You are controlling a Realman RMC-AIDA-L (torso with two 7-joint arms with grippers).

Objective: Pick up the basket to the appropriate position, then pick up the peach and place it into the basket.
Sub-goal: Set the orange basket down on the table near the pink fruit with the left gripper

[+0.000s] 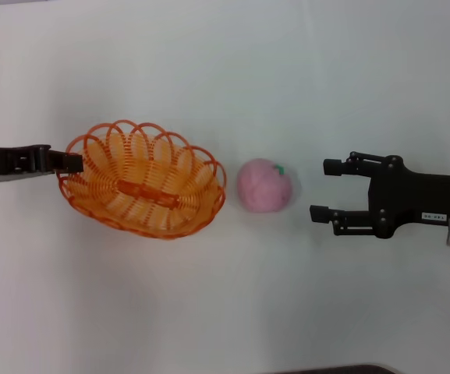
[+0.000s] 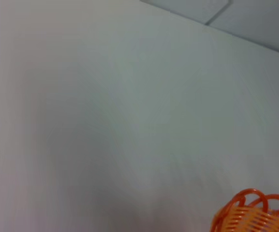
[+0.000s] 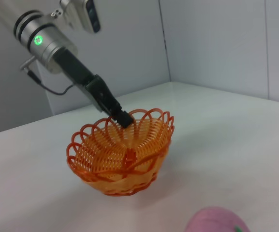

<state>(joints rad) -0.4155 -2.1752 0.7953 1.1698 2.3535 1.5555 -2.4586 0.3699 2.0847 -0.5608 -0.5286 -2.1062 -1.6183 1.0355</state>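
The left gripper (image 1: 75, 163) pinches the basket (image 1: 143, 189) by its looped rim. The right gripper (image 1: 327, 189), jaws wide, faces the peach (image 1: 264, 185) just ahead, beside the basket. The peach looks soft and light; grip gently across its middle

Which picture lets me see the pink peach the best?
The head view: the whole peach shows there, green leaf included, lying on the table between the basket and the open right gripper. The right wrist view catches only its top at the picture's edge. The left wrist view does not show it.
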